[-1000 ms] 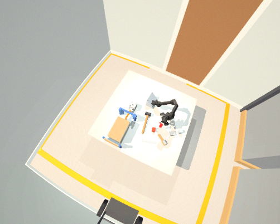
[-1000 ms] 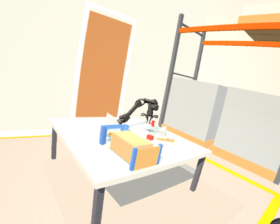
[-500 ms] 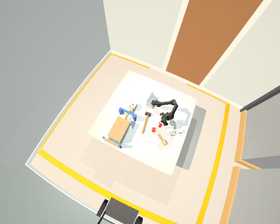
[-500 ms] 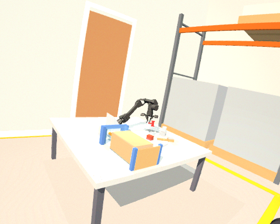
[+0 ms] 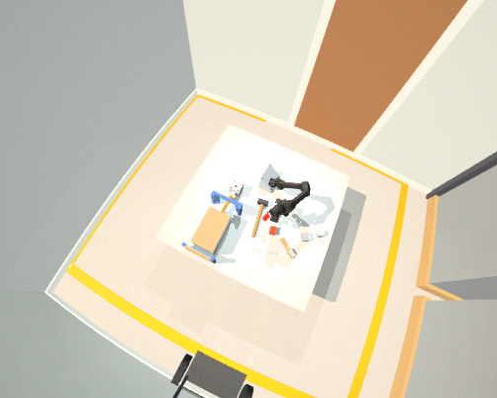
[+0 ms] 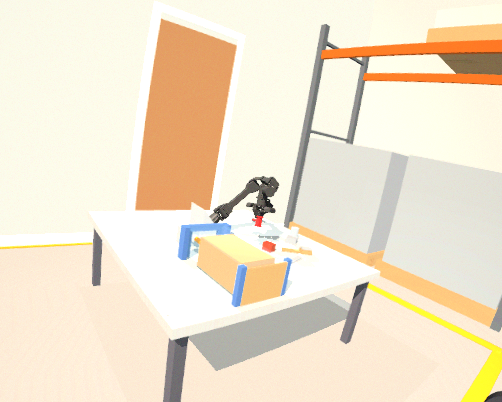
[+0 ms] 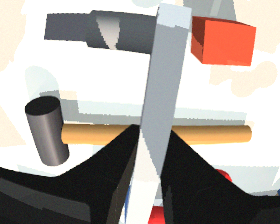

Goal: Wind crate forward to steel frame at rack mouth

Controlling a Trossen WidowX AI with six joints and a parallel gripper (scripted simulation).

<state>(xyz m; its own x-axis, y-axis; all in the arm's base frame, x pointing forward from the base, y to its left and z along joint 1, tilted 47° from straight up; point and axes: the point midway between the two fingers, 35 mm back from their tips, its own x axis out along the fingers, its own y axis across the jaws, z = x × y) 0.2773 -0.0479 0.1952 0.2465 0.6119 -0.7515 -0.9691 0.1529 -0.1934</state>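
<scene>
Crate [image 5: 212, 229] [image 6: 235, 257] found sitting apparently flat, just behind the blue steel frame [image 5: 215, 197] [image 6: 183, 242], with a gap remaining. The orange strap [image 5: 227, 205] runs through that frame to the hand winch [image 5: 236, 187] on its far side. The gripper [image 5: 270, 216] [image 6: 259, 215] [image 7: 149, 133] is clamped on a flat grey bar, judged to be the winch handle [image 7: 163, 85] (its square key cannot be made out). It is held well to one side of the frame, above the claw-less hammer [image 5: 256, 220] [image 7: 45, 131] and near a red block [image 5: 273, 230] [image 6: 268, 246] [image 7: 228, 42].

Risks: a low carry could strike the hammer or frame; a bar twisting in the fingers could misalign the key with the hole; overwinding after contact could tip the crate.
</scene>
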